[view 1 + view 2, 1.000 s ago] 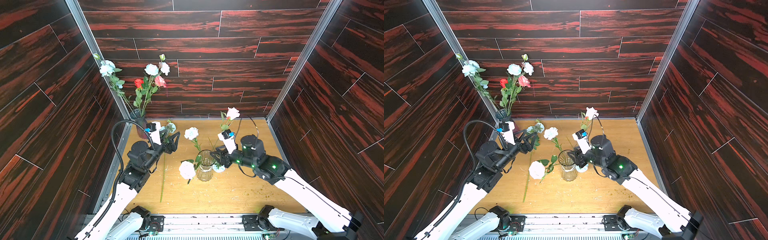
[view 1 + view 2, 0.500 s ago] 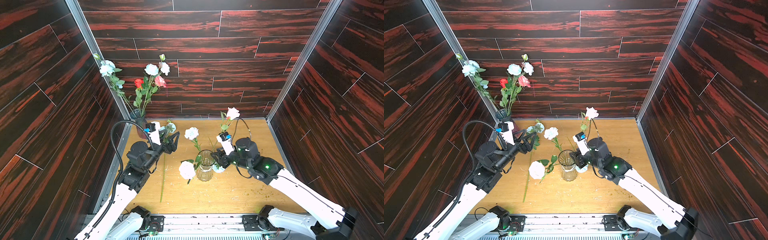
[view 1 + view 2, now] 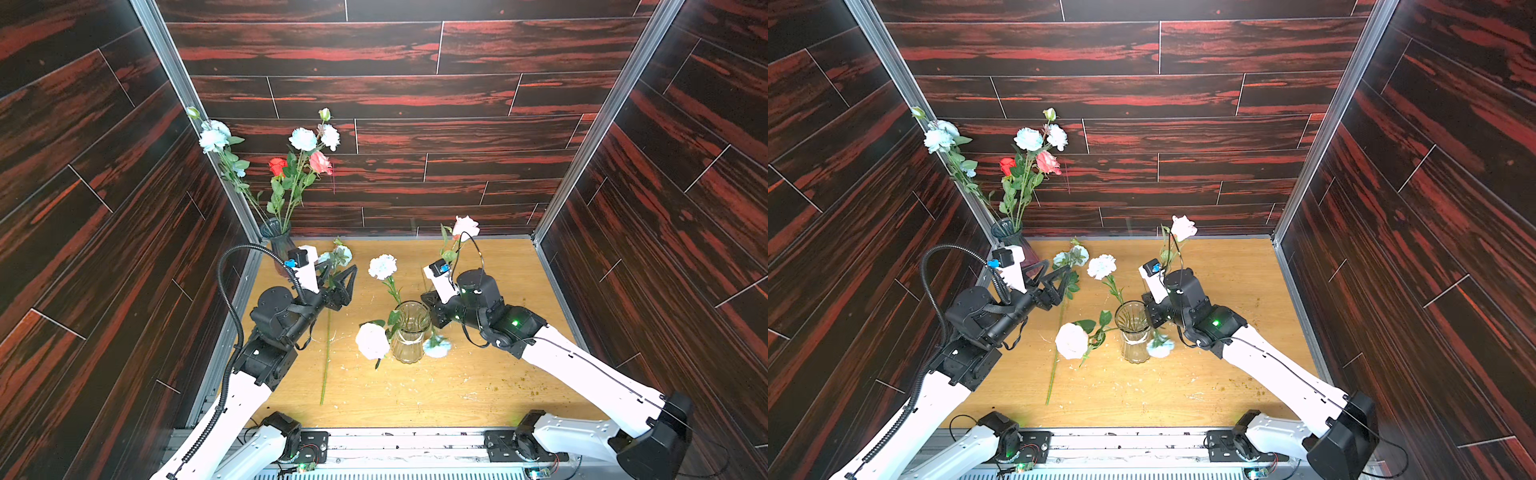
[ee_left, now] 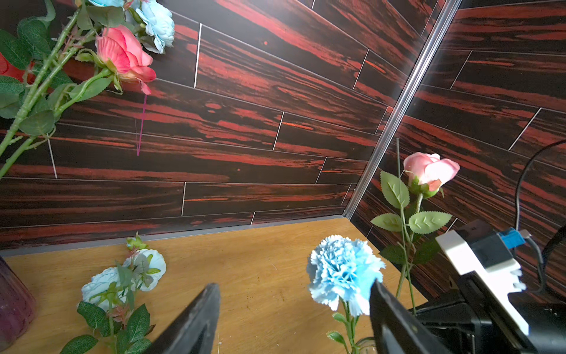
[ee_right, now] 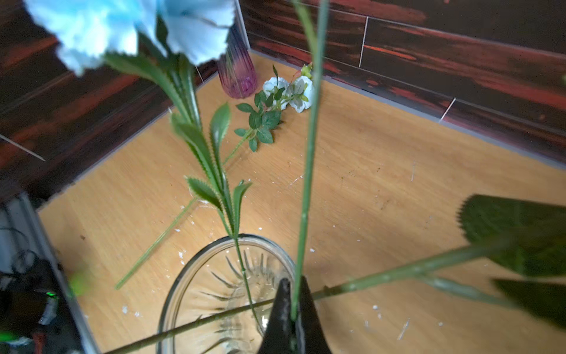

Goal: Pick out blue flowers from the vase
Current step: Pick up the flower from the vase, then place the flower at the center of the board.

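Green and wire-thin, a plastic stalk (image 5: 306, 190) was pinched between the clenched fingers of the right gripper (image 5: 293, 309), just above the rim of a clear ribbed glass vase (image 3: 405, 349) standing mid-table. Which bloom topped that stalk could not be told. A ruffled pale blue fabric carnation (image 4: 343, 272) with narrow saw-edged leaves was seated in the same vase, and a full, nearly white rose (image 3: 372, 340) drooped over its side. A second pale blue bloom (image 3: 436, 347) was seen low beside the vase's base. Another spray of blue flowers (image 5: 291, 89) with small matt leaves lay flat on the scuffed light wooden tabletop (image 5: 382, 159), well apart from the vase. The left gripper (image 4: 294, 286) was held spread wide and empty high above the table, well away from that spray. The step was judged to be the lifting away of a stem already outside the vase: a straight upward lift would be called for next, high enough for the long stalk to clear the rim without the light vase being tipped or neighbouring stems dragged along
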Tool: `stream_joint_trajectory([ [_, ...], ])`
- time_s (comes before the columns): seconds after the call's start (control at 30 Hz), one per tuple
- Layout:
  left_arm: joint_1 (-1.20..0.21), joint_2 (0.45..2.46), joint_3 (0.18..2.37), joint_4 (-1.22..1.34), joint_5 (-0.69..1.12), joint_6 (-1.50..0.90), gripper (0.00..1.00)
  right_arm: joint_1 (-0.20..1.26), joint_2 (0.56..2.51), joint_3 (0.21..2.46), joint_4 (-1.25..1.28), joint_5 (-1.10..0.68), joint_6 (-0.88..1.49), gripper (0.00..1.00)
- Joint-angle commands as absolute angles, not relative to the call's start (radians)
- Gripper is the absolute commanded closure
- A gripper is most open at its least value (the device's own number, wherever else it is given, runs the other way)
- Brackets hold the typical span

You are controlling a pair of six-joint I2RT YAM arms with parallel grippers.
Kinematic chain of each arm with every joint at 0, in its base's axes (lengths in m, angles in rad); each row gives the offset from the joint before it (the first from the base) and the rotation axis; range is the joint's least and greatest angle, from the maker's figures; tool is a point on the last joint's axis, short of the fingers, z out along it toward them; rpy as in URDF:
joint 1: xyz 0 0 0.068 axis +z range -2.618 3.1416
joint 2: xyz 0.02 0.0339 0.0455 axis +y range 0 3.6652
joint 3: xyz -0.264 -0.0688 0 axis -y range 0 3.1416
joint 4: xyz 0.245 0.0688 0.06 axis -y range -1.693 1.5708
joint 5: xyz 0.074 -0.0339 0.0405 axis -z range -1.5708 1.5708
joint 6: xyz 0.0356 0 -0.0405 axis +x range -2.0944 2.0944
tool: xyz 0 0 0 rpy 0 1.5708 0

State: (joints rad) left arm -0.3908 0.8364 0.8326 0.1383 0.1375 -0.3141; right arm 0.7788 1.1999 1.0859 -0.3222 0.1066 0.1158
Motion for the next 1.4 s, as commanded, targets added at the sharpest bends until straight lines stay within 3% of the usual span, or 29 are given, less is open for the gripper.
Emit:
stream_joint_trajectory([
  [0.0, -0.384, 0.816, 0.821, 0.144, 0.127, -0.304, 0.22, 0.782, 1.153, 1.119, -0.350, 0.113, 0.119, 1.00],
  [0.57, -0.385, 0.789, 0.874, 0.073, 0.117, -0.320, 0.22, 0.784, 1.035, 1.285, -0.575, 0.104, 0.109, 1.00],
  [1.0, -0.385, 0.732, 0.991, -0.059, 0.115, -0.377, 0.23, 0.784, 1.256, 1.772, -0.686, 0.004, 0.061, 1.00],
  [1.37, -0.370, 0.815, 1.153, -0.239, 0.057, -0.457, 0.28, 0.784, 1.442, 1.869, -0.348, 0.002, -0.082, 1.00],
])
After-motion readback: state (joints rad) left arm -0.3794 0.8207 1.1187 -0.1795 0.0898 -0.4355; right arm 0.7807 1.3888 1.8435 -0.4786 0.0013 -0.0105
